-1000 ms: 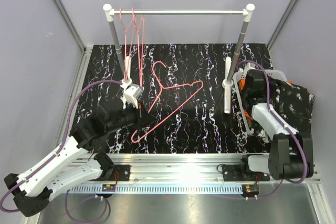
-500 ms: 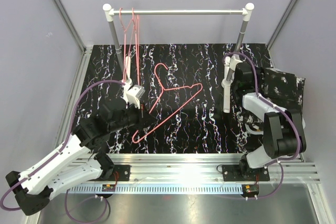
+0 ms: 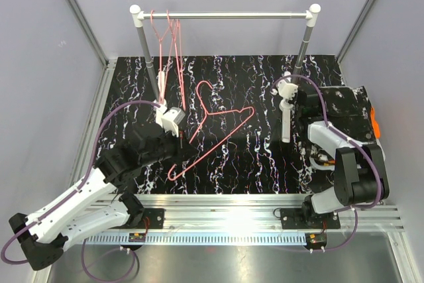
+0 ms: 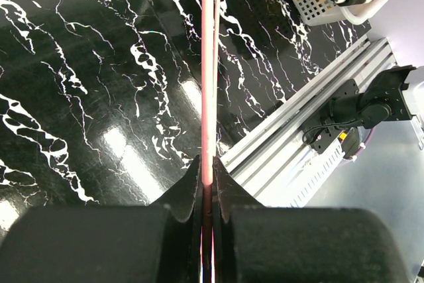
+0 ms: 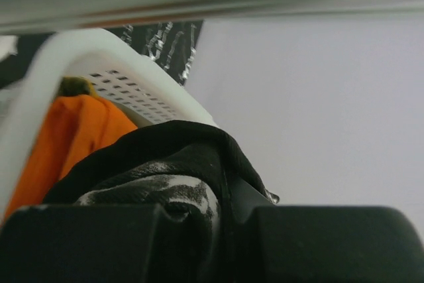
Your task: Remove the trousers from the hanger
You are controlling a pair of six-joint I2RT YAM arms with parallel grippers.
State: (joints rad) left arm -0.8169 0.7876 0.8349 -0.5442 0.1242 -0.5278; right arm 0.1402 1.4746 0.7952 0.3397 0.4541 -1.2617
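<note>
Three trousers (image 5: 172, 157), one basket (image 5: 132, 94), one rack (image 3: 225, 15)

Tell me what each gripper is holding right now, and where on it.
Left gripper pinches the pink hanger on one sloping wire arm. Right gripper grips a bunched fold of the black trousers; which part is unclear.

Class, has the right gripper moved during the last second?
Yes. The right gripper, shut on the black trousers, moved left, closer to the rack's right post.

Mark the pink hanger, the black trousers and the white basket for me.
pink hanger (image 4: 207, 64): left wrist view, its straight wire
black trousers (image 3: 348, 109): top view, middle of the cloth
white basket (image 5: 106, 48): right wrist view, its rim
</note>
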